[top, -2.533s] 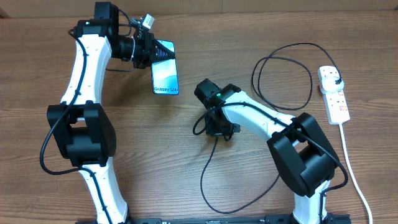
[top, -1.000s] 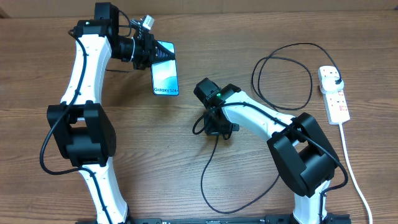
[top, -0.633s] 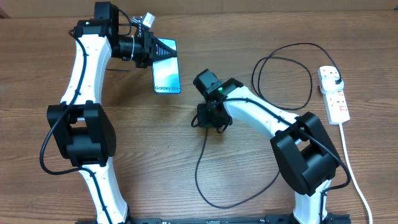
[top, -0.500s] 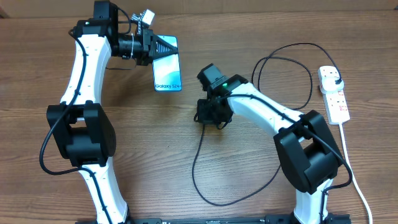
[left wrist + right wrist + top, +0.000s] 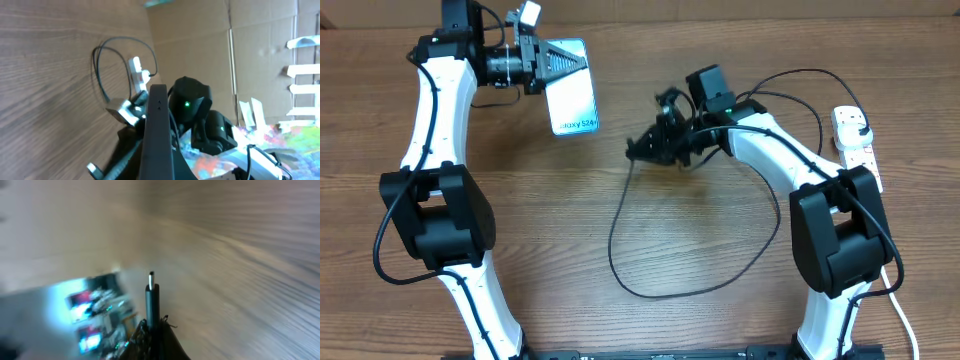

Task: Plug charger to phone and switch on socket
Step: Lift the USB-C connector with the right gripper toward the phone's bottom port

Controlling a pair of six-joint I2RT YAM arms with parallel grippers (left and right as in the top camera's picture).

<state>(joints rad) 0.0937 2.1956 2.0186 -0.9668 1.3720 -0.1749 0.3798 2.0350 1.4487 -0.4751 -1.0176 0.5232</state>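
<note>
Overhead: your left gripper (image 5: 560, 62) is clamped on the top end of the phone (image 5: 572, 105), far left over the desk (image 5: 540, 230). The phone is screen-up and tilted; it clears the desk. Your right gripper (image 5: 650, 148) is closed on the connector end of the charger (image 5: 616, 215), right of the phone and apart from it. The cable drops in a big loop toward the near edge, then runs to the far right, where its plug sits in the socket (image 5: 867, 158). Left wrist: phone (image 5: 158, 130) is edge-on, dark side to camera, with the right arm (image 5: 189, 102) just behind it. The socket (image 5: 136, 70) and a loop of the charger (image 5: 98, 70) lie farther back. Right wrist: heavy blur. The right gripper (image 5: 152, 340) pinches the charger (image 5: 151, 297) with the tip sticking out, and the phone (image 5: 85, 315) sits left of the tip with a gap between.
</note>
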